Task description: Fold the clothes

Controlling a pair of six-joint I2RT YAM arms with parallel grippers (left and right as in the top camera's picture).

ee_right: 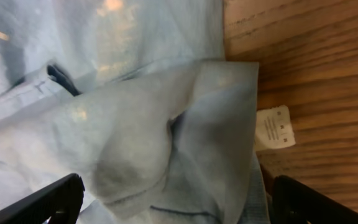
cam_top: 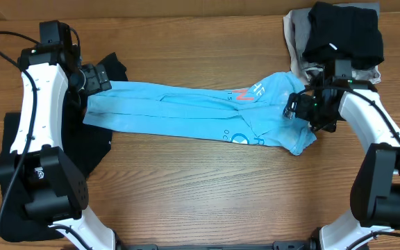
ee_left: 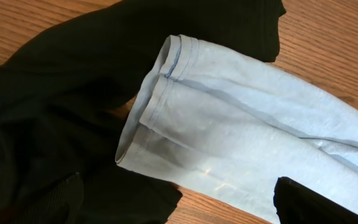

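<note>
Left gripper point(cam_top: 101, 78): jaws wide, empty, at the shirt's hemmed end.
Right gripper point(cam_top: 298, 107): jaws wide, empty, over the shirt's other end.
Table point(cam_top: 200, 201): flat, hard wood grain.
Shirt point(cam_top: 186, 111): light blue band across the middle, between both grippers. Likely soft, light and limp, so pinch the end corners through all layers.
Black top point(cam_top: 96, 149): rumpled at left, partly under the hem. Matte knit.
Pile point(cam_top: 342, 35): folded black on grey, far right corner.
Label point(ee_right: 273, 127): small, white, at the shirt's edge.
</note>
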